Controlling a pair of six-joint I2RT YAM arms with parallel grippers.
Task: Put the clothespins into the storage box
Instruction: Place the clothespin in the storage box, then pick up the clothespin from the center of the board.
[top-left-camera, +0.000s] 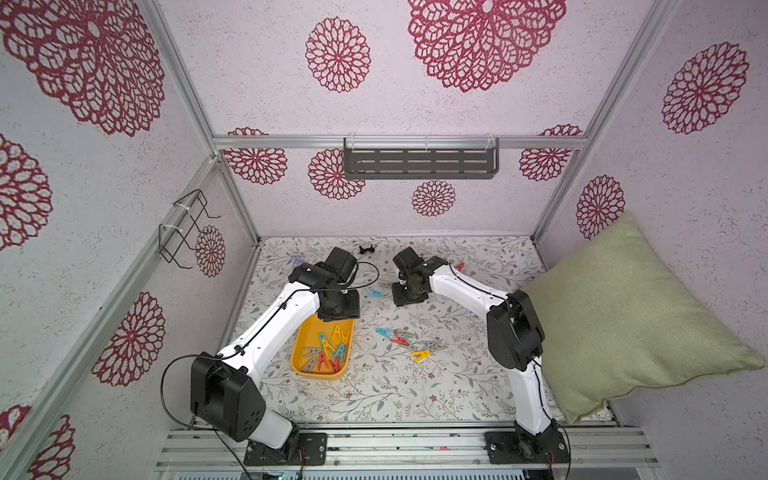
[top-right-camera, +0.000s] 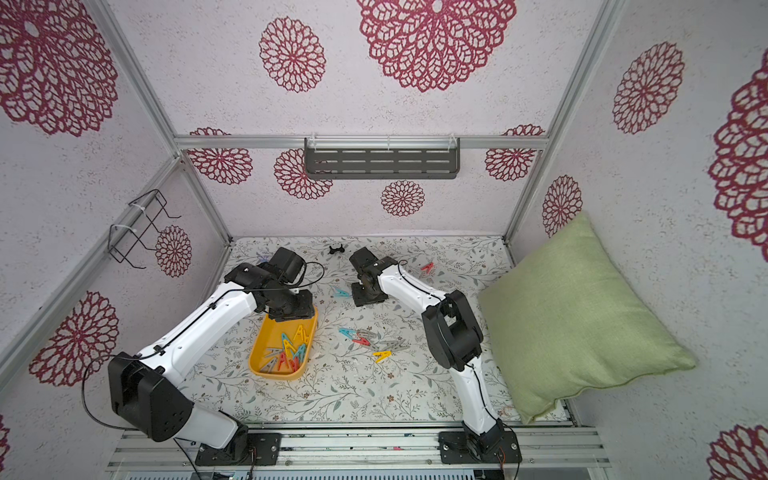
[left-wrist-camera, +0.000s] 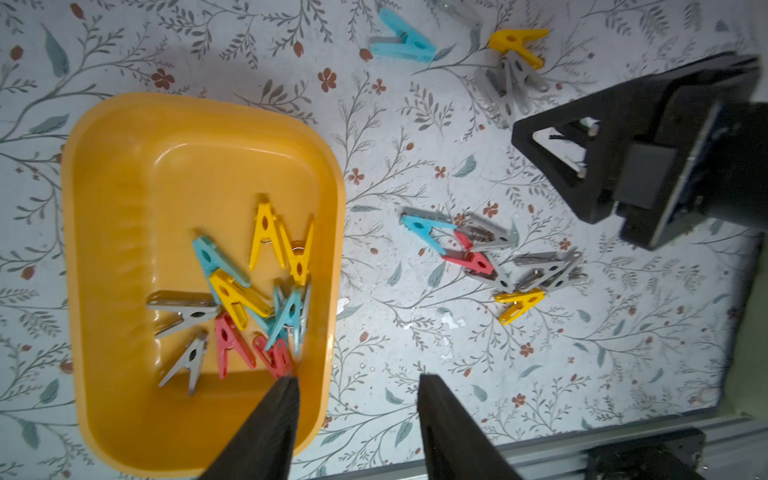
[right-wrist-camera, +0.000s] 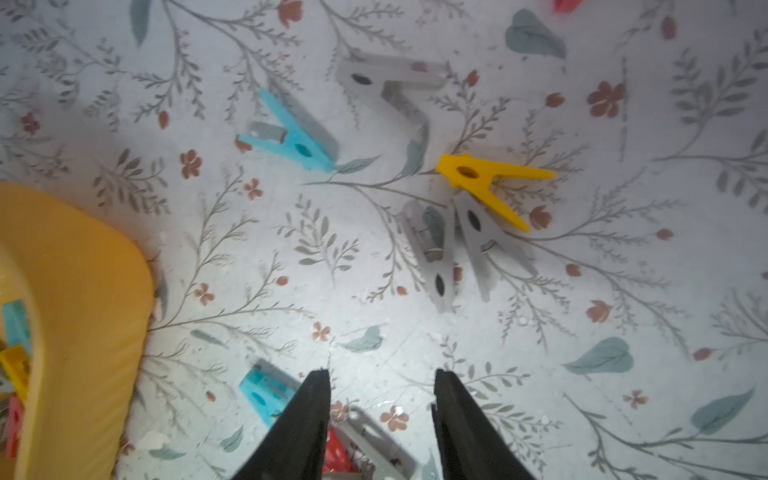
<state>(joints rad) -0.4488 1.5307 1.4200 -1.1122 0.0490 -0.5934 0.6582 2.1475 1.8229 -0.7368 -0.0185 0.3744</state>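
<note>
Small V-shaped plastic clothespins (left-wrist-camera: 471, 261) at the counter's (left-wrist-camera: 623, 374) middle look light, stiff and slick; pinch across flat sides. Left hand (left-wrist-camera: 357, 378) and right hand (right-wrist-camera: 382, 372) gape, seemingly empty.

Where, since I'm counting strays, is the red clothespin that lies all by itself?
In both top views the red clothespin lies at the far side of the table, right of centre, just beyond the right arm, far from the storage box.

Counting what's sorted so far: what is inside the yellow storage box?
The storage box holds about ten clothespins, yellow, teal, grey, red, piled at one end. Any beneath the pile are hidden.
</note>
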